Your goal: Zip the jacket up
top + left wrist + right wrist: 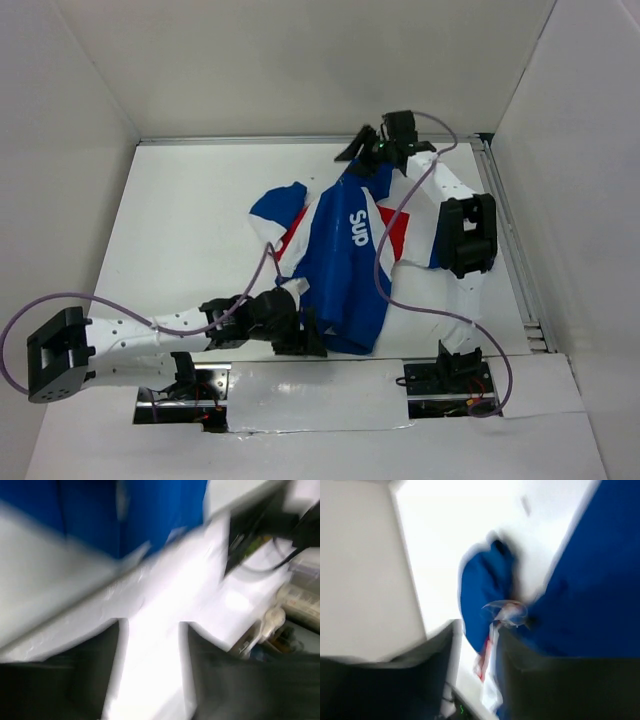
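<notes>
The jacket (345, 270) lies on the white table, royal blue with red and white panels and white lettering on the chest. My left gripper (308, 338) is at the jacket's near hem. In the blurred left wrist view it (152, 680) is open, with only bare table between the fingers and blue fabric (125, 515) ahead. My right gripper (368, 152) is at the jacket's far collar end. In the blurred right wrist view it (476, 670) stands with jaws apart. A red and white edge of the jacket (487, 655) hangs against the right finger, below a clear pull tab (506, 612).
White walls enclose the table (190, 220) on the left, far and right sides. A metal rail (515, 260) runs along the right edge. Purple cables (390, 240) loop over the jacket and beside the left arm. Mount cut-outs (450, 385) sit at the near edge.
</notes>
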